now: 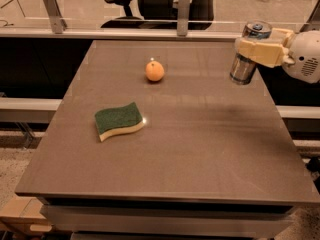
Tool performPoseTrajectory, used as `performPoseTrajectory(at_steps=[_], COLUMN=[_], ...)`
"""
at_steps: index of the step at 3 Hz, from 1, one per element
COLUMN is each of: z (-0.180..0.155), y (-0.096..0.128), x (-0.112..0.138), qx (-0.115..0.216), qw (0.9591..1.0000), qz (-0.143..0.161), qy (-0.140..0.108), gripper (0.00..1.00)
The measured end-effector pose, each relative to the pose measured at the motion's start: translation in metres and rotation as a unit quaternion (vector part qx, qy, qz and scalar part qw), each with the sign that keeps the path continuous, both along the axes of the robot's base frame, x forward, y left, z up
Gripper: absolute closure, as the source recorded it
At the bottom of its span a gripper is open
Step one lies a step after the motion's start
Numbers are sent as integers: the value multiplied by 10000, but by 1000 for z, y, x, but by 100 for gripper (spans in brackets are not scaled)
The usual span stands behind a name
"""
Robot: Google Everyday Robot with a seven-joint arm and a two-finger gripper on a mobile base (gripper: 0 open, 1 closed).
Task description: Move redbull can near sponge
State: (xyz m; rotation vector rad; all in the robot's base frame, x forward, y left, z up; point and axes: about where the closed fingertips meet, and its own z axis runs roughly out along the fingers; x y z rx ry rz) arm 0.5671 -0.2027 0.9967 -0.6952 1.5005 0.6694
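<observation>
The redbull can is a slim silver can with a blue and silver top, tilted slightly, at the table's far right edge. My gripper reaches in from the right, and its pale fingers are shut around the can's upper half. The can's base seems to hang well above the table. The sponge, dark green on top over pale yellow foam, lies flat at the table's left middle, far from the can and the gripper.
A round orange fruit sits at the back middle of the brown table. A glass barrier with metal posts runs behind the table, with an office chair beyond. The white arm overhangs the right edge.
</observation>
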Motion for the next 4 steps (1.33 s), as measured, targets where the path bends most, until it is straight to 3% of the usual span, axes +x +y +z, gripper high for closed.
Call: performPoseTrajectory(at_steps=[1,2,4], z=[6,9,6], y=[15,35,80], x=[-24,-39,-46], qx=[-193,-443,-696], qw=[9997,9985,9935], qz=[169,308,836], qy=[50,-85,-331], gripper=[100,100,100])
